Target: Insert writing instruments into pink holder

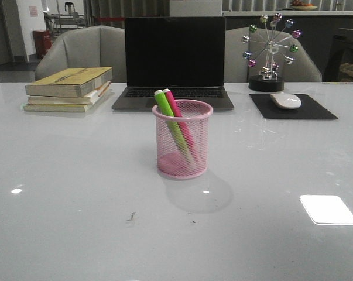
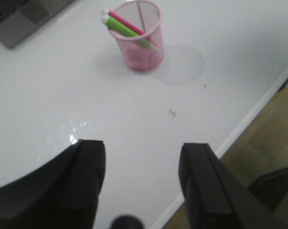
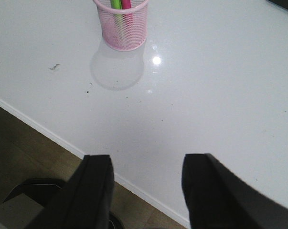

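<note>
The pink holder [image 1: 182, 139] stands upright in the middle of the white table. Both marker pens lean inside it, the lime green marker [image 1: 171, 123] beside the hot pink marker [image 1: 180, 117], pale tips up to the left. The left wrist view shows the holder [image 2: 139, 42] with the green marker [image 2: 124, 28] and pink marker [image 2: 127, 22] far from my left gripper [image 2: 143, 145], which is open and empty near the table's front edge. My right gripper [image 3: 147, 160] is open and empty over the front edge, well back from the holder [image 3: 121, 24]. Neither gripper shows in the front view.
A dark laptop [image 1: 174, 61] sits behind the holder. A stack of books [image 1: 69, 88] lies at back left. A mouse [image 1: 285, 100] on a black pad [image 1: 293, 107] and a ferris-wheel ornament [image 1: 270, 50] stand at back right. The table's front edge [image 3: 48, 133] drops to wooden floor.
</note>
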